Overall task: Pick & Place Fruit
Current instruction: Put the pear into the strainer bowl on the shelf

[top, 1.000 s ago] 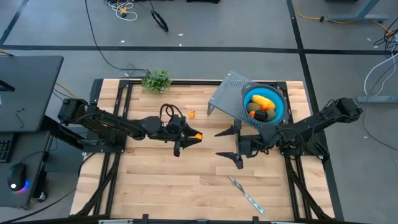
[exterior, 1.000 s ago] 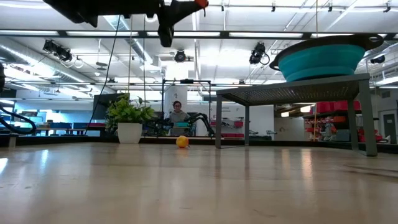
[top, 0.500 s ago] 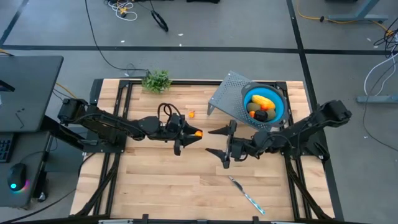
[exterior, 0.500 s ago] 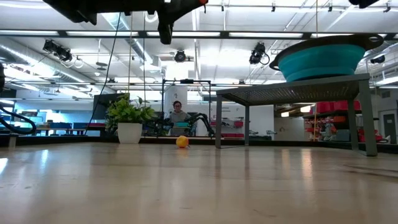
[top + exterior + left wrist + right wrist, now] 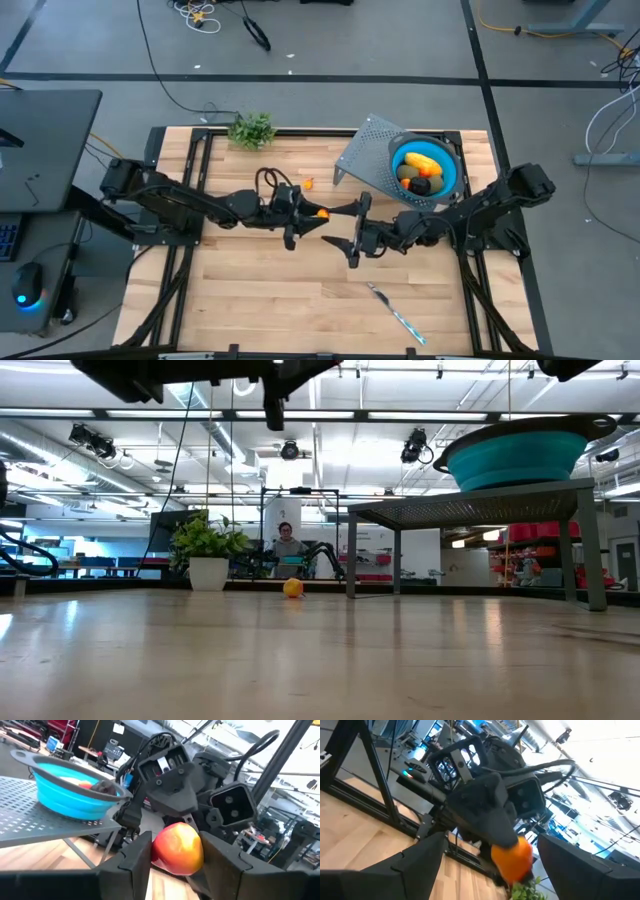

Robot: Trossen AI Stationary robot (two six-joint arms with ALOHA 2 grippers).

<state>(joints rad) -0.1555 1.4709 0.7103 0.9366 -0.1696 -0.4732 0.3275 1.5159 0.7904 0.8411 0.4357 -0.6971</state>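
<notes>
Handover in mid-air, by the look of it: left gripper holds a small orange-red fruit pinched between its two fingers, well above the table near its middle; in the left wrist view the same fruit sits snug between the dark pads, reddish on one side, yellow-orange on the other. Right gripper faces it just beside, jaws spread wide and empty, one finger on each side of the fruit's line; right wrist view shows the fruit straight ahead between its open fingers. To do this well I judge the right arm should ease in until the fruit sits centred between its pads, close on the free sides not covered by the left fingers, and only then should the left let go; piece is small and round, so an off-centre squeeze could pop it out and drop it onto the wood. Fingers of both arms are crowded, collision risk is the main thing. Rest of the fruit: blue bowl on a perforated grey stand at the table's far right holds a yellow piece, a dark one and others; can't count them. One more small orange piece lies loose on the table beyond the left gripper, also visible in the low view. Leafy sprig at the far edge, knife near the front, both clear of the arms. The raised stand means the carry must go up and over the bowl rim.
</notes>
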